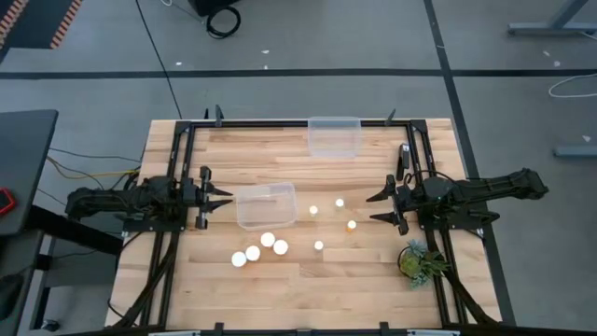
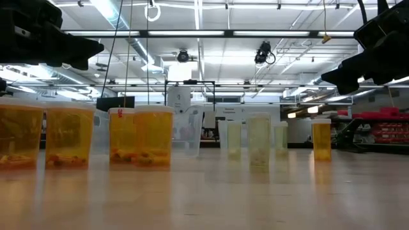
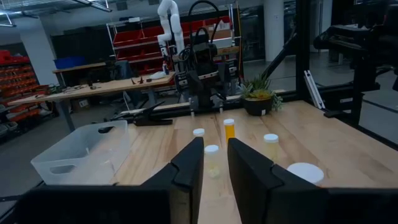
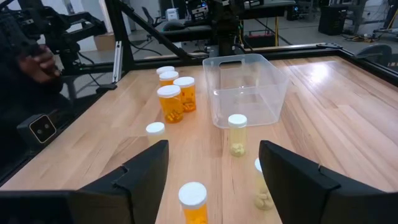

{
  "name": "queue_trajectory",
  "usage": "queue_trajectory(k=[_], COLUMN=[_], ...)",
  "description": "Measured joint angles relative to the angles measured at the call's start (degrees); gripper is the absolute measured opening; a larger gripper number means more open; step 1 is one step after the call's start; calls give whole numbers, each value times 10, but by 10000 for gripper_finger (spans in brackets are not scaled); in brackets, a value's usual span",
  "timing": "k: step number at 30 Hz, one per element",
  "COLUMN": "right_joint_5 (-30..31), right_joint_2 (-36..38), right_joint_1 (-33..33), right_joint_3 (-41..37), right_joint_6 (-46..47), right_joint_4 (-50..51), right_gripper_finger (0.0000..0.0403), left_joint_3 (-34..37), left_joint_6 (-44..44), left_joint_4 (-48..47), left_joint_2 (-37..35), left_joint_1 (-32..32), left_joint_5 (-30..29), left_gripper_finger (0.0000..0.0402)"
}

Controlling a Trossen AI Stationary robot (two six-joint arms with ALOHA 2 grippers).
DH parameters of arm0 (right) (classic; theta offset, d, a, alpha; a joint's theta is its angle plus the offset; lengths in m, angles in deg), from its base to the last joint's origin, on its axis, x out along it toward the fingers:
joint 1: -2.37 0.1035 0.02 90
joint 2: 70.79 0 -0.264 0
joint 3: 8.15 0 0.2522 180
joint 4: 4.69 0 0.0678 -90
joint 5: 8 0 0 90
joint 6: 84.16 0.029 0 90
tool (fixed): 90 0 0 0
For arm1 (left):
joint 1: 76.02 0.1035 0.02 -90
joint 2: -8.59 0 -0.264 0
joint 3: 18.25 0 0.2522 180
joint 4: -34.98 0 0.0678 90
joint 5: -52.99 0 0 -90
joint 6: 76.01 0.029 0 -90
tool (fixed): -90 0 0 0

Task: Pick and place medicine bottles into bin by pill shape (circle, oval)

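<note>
Spanning most of the overhead frame, the pale wooden table [image 1: 308, 285] carries everything I work on. Two clear plastic bins sit on it: one [image 1: 265, 204] left of centre, just beside my left gripper [image 1: 224, 199], the other [image 1: 334, 136] at the upper middle edge. My left gripper hovers at the frame's left, clenched nearly shut on nothing. My right gripper [image 1: 377, 207] hangs at the right, fingers spread wide and empty. A small green plant [image 1: 419, 261] stands at lower right. The medicine bottles [image 1: 262, 247], white-capped with orange-amber or clear bodies, stand on the table: four larger ones clustered below the nearer bin, four smaller ones scattered between that bin and my right gripper.
</note>
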Motion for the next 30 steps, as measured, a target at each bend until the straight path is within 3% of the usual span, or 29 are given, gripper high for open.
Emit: queue_trajectory(k=[4, 12, 17, 30], right_joint_5=[0, 0, 0, 0], right_joint_2=[0, 0, 0, 0], right_joint_1=[0, 0, 0, 0], right_joint_3=[0, 0, 0, 0], right_joint_6=[0, 0, 0, 0], right_joint_4=[0, 0, 0, 0], right_gripper_finger=[257, 257, 257, 257], left_joint_3=[0, 0, 0, -15], left_joint_6=[-25, -264, -316, -286], left_joint_4=[14, 12, 14, 81], left_joint_2=[0, 1, 44, 245], left_joint_1=[0, -1, -1, -8], left_joint_5=[0, 14, 47, 41], left_gripper_finger=[86, 83, 74, 79])
